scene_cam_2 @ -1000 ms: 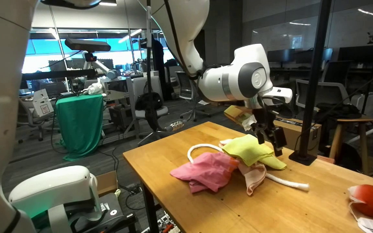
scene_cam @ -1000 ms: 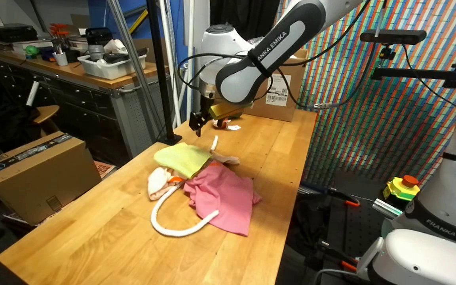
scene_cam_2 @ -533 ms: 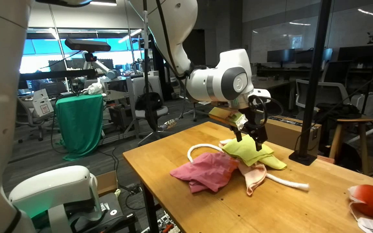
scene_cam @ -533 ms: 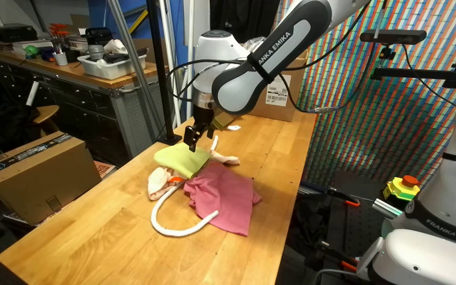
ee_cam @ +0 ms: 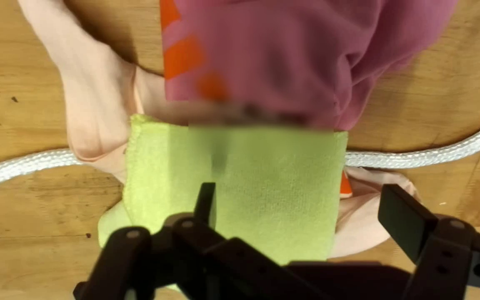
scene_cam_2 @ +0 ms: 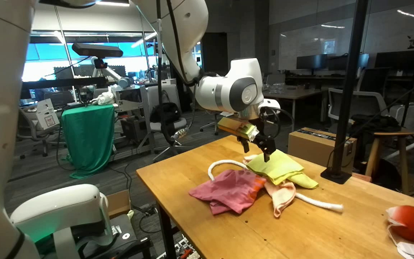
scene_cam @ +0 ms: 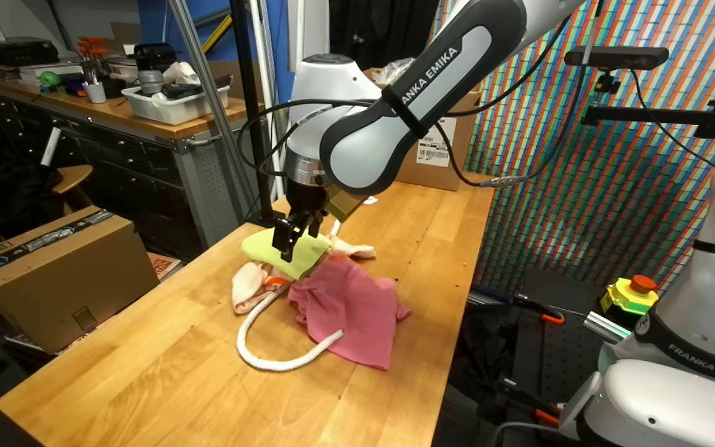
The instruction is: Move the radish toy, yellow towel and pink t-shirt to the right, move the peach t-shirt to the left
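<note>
The yellow towel [scene_cam: 258,247] lies on top of the cloth pile in both exterior views [scene_cam_2: 282,166]. The pink t-shirt [scene_cam: 360,313] lies beside it and shows in the wrist view [ee_cam: 281,54]. The peach t-shirt [scene_cam_2: 282,199] is partly under the towel and sticks out on both sides in the wrist view [ee_cam: 94,96]. The red radish toy [scene_cam_2: 413,223] lies apart, with a white tag; in an exterior view the arm hides it. My gripper [scene_cam: 300,243] is open and empty above the towel. In the wrist view its fingers [ee_cam: 298,191] are wide apart, over the towel and the peach cloth.
A white rope [scene_cam: 270,365] runs under the pile and curves out on both sides. A black pole [scene_cam_2: 336,176] stands at the table's edge near the towel. A cardboard box [scene_cam: 438,155] stands at the table's far end.
My open gripper has moved from the radish side of the cloths across to above the yellow towel, and lower in an exterior view. The cloths, rope and radish toy have not moved.
</note>
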